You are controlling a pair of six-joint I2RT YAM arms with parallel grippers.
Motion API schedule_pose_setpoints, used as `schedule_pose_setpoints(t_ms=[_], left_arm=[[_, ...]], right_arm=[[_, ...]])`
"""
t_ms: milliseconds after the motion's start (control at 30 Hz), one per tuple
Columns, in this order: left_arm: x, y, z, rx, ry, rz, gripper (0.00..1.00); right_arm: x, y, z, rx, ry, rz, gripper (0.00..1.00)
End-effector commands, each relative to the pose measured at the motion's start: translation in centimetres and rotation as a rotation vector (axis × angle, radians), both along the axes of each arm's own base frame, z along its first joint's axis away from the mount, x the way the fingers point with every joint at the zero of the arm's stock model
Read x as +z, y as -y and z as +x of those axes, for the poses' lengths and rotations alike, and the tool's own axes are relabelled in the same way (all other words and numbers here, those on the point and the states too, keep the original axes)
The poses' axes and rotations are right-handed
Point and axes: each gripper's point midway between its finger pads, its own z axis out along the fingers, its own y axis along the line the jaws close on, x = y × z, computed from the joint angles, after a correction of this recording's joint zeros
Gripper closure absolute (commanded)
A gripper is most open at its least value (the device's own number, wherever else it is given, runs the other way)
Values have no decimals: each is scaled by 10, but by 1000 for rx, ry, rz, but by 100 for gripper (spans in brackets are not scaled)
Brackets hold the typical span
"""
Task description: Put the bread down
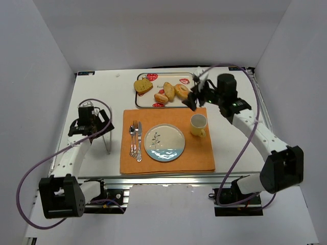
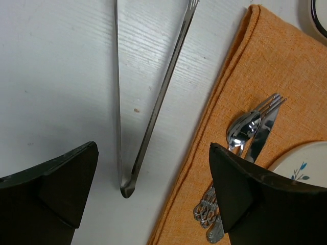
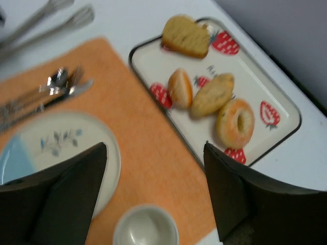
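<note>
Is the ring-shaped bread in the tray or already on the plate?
In the tray. The bread lies near one end of the tray, beside an oval roll; the plate on the orange mat is bare.

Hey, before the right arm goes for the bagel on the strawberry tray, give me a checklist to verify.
The right gripper is open and empty: ok.
The bread lies exposed on the tray: ok.
The right gripper is centred over the bread: not ok, bread sits off to its right in the wrist view.
Finger room between the bread and the neighbouring roll: cannot tell, they look touching.
The plate is bare, if that is the target: ok.
The left gripper is open, away over the tongs: ok.
</note>
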Motion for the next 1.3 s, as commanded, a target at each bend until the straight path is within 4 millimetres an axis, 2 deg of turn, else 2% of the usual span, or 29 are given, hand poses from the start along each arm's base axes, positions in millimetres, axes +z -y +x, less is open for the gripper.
schedule_pose_setpoints(t_ms=[0,67,100,167,233,300,400,533,633,767,1067,1267], left_arm=[[10,-10,14,-31,-10,74,2],[1,-10,16,-53,-57,82,2],[-4,-12,13,-69,-91,98,2],[-11,-15,15,-79,-139,118,2],[-15,-19,14,-86,-175,151,2],[-25,-21,14,-107,-215,173,2],[-35,-21,17,-140,-253,198,3],[-47,-14,24,-208,-260,205,3],[-59,1,35,-271,-249,206,6],[-79,1,37,-276,-292,203,11],[-104,-1,35,-246,-293,197,19],[-115,-2,36,-210,-291,173,32]], right_arm=[[-5,1,-52,326,97,12,32],[-12,3,-67,396,40,41,48],[-10,7,-65,403,38,43,62],[-15,9,-71,434,-28,57,68],[-10,11,-67,442,-38,62,63],[-15,11,-64,433,-78,58,48],[-17,13,-60,417,-84,56,42],[-19,15,-59,407,-88,65,40],[-19,17,-57,400,-96,73,40],[-17,20,-53,387,-101,83,40],[-14,39,-43,334,-116,116,39],[-13,45,-41,323,-126,130,39]])
